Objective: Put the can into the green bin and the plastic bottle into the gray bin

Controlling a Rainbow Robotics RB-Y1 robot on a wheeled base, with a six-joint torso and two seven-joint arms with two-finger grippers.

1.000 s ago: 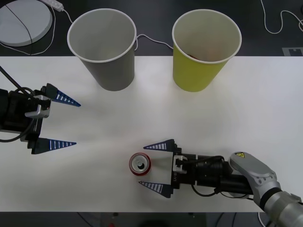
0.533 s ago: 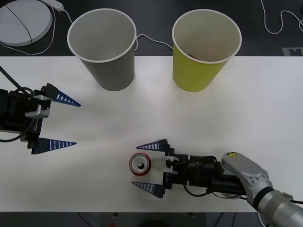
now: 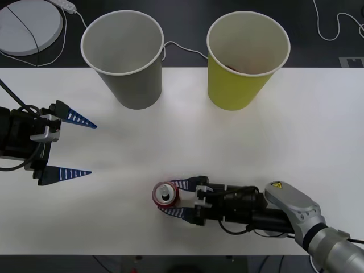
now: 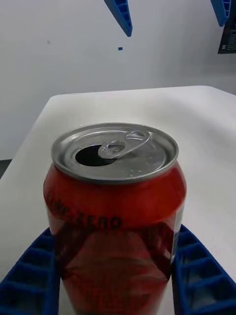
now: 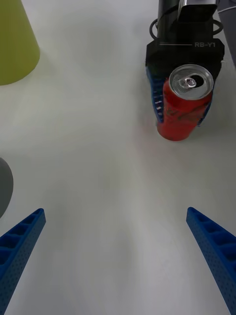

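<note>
The can (image 3: 165,194), red with a silver top and pull tab, stands near the table's front edge. My right gripper (image 3: 169,197) is shut on the can, one blue finger on each side. In the right wrist view the can (image 4: 115,197) sits between the fingers (image 4: 34,275), which press on its lower sides. The gray bin (image 3: 128,79) stands at the back left and the green bin (image 3: 242,85) at the back right, both upright. My left gripper (image 3: 74,145) hangs open at the left, holding nothing. The plastic bottle is out of view.
The white table (image 3: 284,142) ends just in front of the right arm. A round white disc (image 3: 28,25) and cables (image 3: 182,48) lie on the dark surface behind the table. The left wrist view shows the can (image 5: 186,103) and the green bin (image 5: 14,44).
My right gripper has moved left around the can and closed its fingers on it. The can has shifted slightly left. The left arm has not moved.
</note>
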